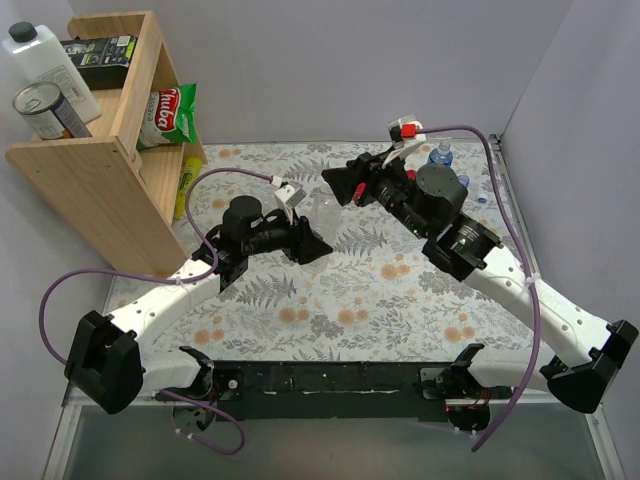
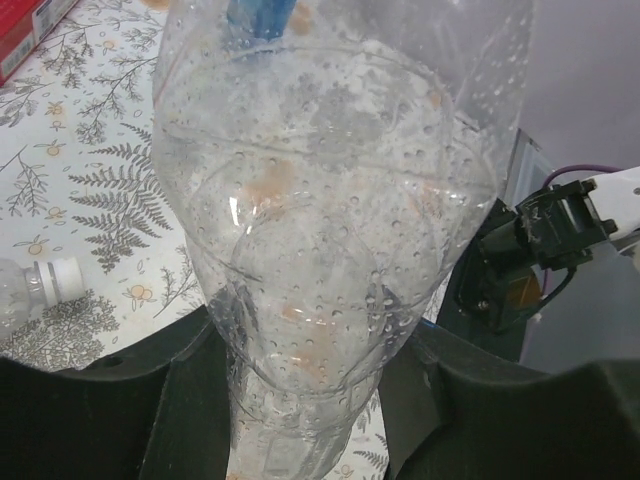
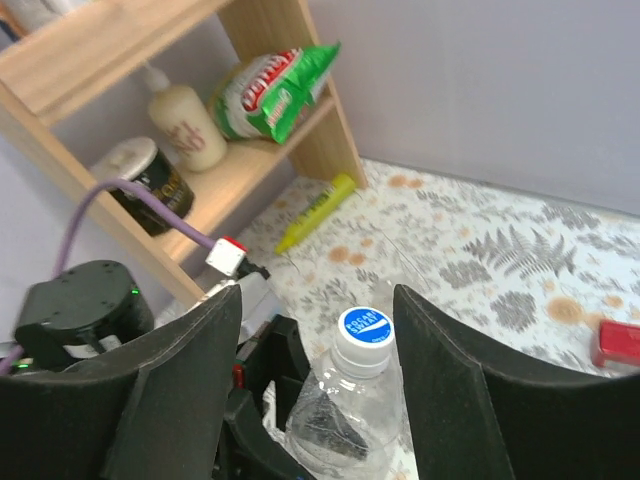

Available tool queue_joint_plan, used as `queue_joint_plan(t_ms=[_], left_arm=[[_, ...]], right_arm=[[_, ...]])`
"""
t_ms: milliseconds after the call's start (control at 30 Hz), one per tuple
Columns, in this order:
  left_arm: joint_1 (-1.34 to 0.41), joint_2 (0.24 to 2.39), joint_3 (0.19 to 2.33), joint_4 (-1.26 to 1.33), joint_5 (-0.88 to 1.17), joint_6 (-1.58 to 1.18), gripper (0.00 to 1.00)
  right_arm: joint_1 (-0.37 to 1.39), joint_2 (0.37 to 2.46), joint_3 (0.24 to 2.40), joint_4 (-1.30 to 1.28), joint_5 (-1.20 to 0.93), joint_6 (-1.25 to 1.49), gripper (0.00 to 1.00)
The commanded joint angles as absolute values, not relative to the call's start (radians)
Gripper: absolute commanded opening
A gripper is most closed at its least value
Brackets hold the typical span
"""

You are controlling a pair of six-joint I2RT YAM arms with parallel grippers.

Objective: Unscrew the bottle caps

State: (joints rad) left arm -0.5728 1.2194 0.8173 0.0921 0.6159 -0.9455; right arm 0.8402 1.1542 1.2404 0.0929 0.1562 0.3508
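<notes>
Clamping the clear bottle [image 2: 320, 250] by its lower body, the left gripper [image 2: 305, 410] has both jaws pressed against the crinkled wall. In the overhead view the bottle stands near the centre of the frame, just below and left of the right gripper [image 1: 345, 185].

Step in hand: engaging the cap. In the right wrist view the cap [image 3: 366, 335], whitish with a blue printed top, is screwed on and sits at lower centre of the frame, between the right gripper's jaws. Those jaws are spread and pinch nothing. The cap lies close to the jaw at the right of the frame, with a wide gap toward the jaw at the left. Whether it touches the near jaw cannot be told.

Next move, as judged:
1. Centre the jaws on the cap.
2. Close them on its ribbed side.
3. Rotate the wrist to loosen while the left gripper restrains the body.

Caution: the thin wall is likely to deform or twist under torque.

A second bottle [image 2: 30, 295], cap on, lies at the lower left of the left wrist view. Further bottles [image 1: 441, 155] stand at the upper right of the overhead view, their blue caps visible.
</notes>
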Motion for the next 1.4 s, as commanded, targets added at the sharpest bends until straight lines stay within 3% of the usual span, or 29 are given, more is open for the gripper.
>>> queue_joint_plan(t_ms=[0,867,1367], left_arm=[[-0.589,1.195,0.856,0.040,0.537,-0.879,0.34],[-0.643,1.192,0.868,0.006,0.469,-0.827,0.34],[-0.649,1.183,0.865,0.005,0.454,-0.819,0.33]], right_arm=[[0.845,1.221,1.338,-0.150,0.222,0.337,0.68],[0.784,1.276,1.301,-0.077,0.049,0.416,0.55],[0.736,1.273,1.259,-0.083,0.045,0.437,0.53]])
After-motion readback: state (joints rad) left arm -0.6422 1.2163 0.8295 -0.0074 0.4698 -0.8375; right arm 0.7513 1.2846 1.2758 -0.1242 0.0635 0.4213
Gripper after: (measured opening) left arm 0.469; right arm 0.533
